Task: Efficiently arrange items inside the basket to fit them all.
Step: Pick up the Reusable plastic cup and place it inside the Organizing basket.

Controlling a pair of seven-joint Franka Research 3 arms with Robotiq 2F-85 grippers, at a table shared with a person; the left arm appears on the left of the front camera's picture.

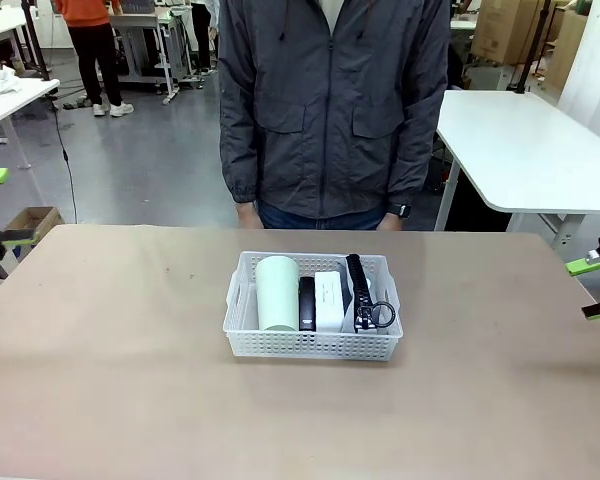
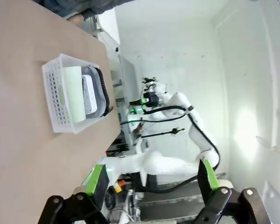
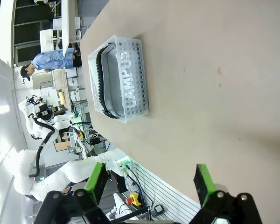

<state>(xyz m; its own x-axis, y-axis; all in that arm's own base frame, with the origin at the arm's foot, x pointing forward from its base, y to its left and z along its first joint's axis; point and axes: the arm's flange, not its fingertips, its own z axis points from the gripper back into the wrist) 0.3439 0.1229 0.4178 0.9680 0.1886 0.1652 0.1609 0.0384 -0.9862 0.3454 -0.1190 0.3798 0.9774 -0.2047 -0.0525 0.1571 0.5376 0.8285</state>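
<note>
Front view: all four items packed in the basket

White basket (image 1: pixel 313 343) sits mid-tabletop (image 1: pixel 100 340) — cup (image 1: pixel 276 293), stapler (image 1: pixel 307 303), box (image 1: pixel 328 300) and pouch (image 1: pixel 362 293) side by side, left to right. Left fingers (image 2: pixel 149 181) and right fingers (image 3: pixel 149 179) stand apart, empty, well clear. A person (image 1: pixel 332 100) stands behind.

Brown table (image 1: pixel 100 340) bare-topped; person in grey jacket (image 1: pixel 332 100) at far edge; white tables (image 1: pixel 525 150) behind.

White arms — black tools (image 2: pixel 149 186), green pads (image 2: pixel 95 179).
</note>
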